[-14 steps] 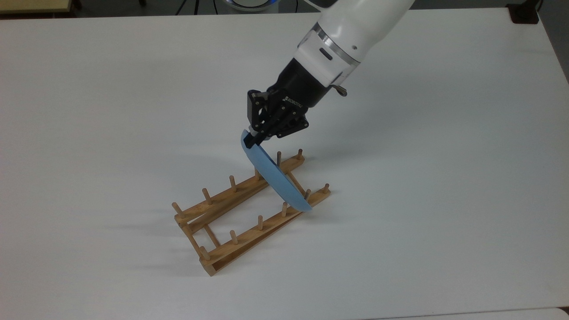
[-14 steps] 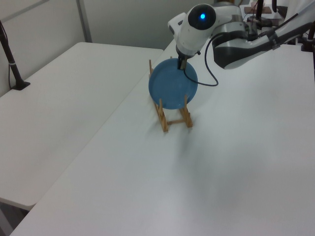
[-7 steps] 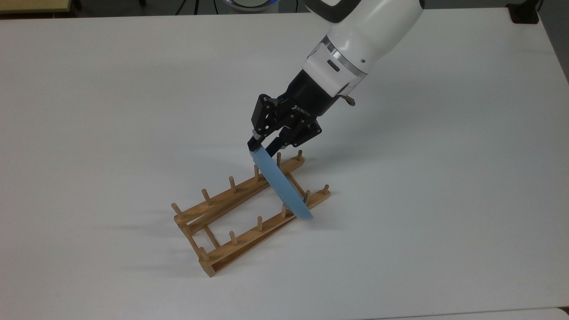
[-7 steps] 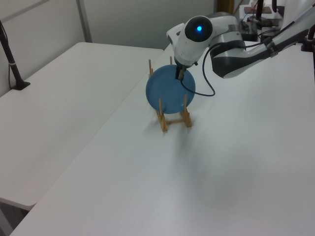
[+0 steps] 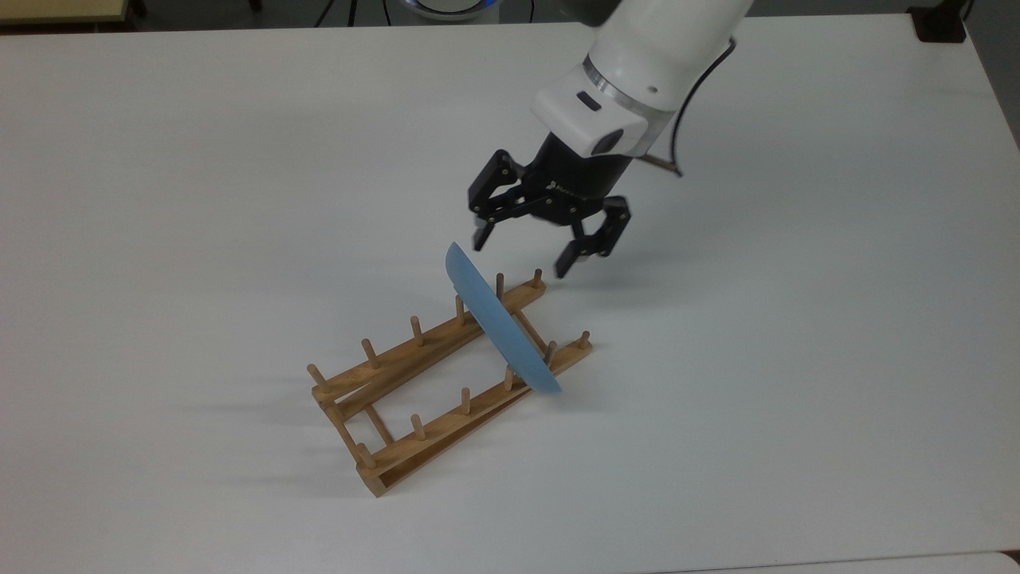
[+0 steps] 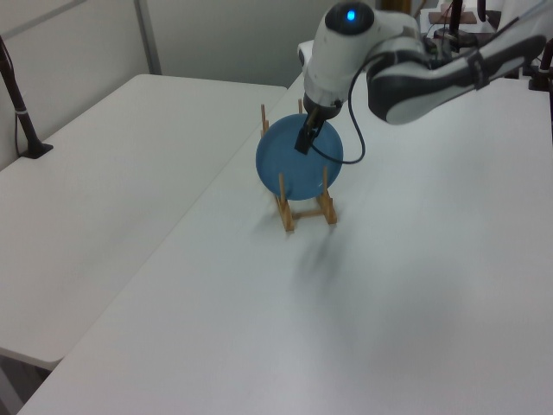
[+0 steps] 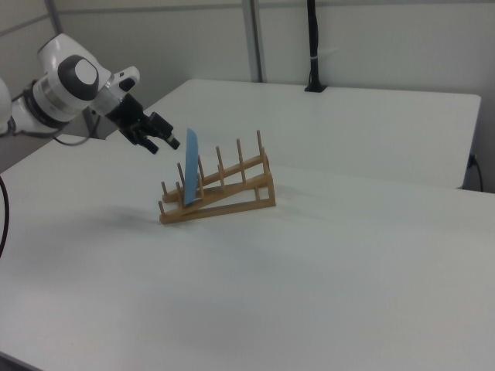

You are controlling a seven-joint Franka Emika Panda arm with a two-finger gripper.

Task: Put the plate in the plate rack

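White table (image 5: 239, 159): plate (image 5: 498, 328) racked, end effector (image 5: 522, 253) apart.

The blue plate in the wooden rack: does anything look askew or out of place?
Nothing stands out. The round light-blue plate stands on edge in the light-brown wooden peg rack, in a slot near the top view's right end, leaning slightly. The black claw is open and apart from it.

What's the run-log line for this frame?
phase: release done | gripper: open, above and clear of plate | plate: on edge between pegs of plate rack, near one end | table: white
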